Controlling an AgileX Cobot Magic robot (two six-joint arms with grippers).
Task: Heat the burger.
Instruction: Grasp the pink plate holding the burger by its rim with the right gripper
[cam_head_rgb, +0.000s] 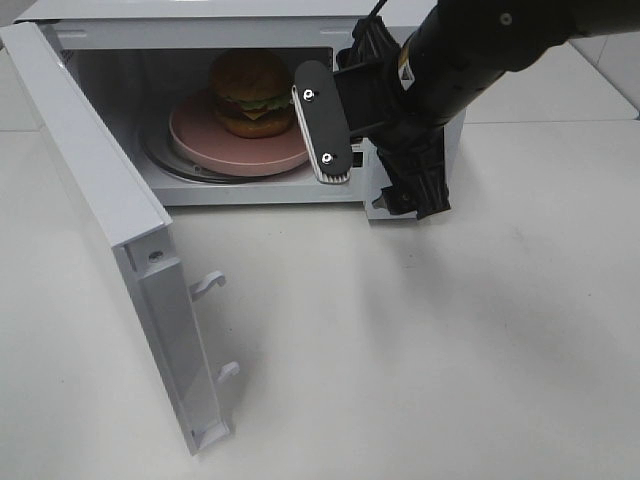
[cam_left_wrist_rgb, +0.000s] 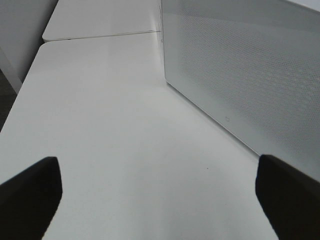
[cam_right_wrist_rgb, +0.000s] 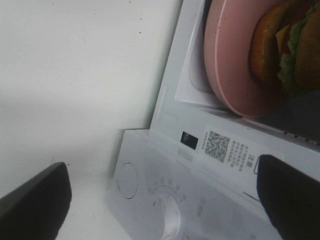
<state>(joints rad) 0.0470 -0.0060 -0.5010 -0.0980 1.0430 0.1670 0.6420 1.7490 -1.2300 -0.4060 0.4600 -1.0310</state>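
Exterior high: burger in microwave, white table

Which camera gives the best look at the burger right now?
The high exterior camera: it shows nearly the whole burger sitting on the pink plate inside the open microwave. The right wrist camera catches only a cropped side of it; the left wrist camera shows none, just door and table.

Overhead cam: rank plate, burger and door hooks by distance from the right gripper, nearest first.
1. Plate: inside the microwave; its right rim sits just beside the grey finger of the right gripper.
2. Burger: on the plate, deeper inside and further left.
3. Door hooks: on the open door's free edge, far left and towards the camera.
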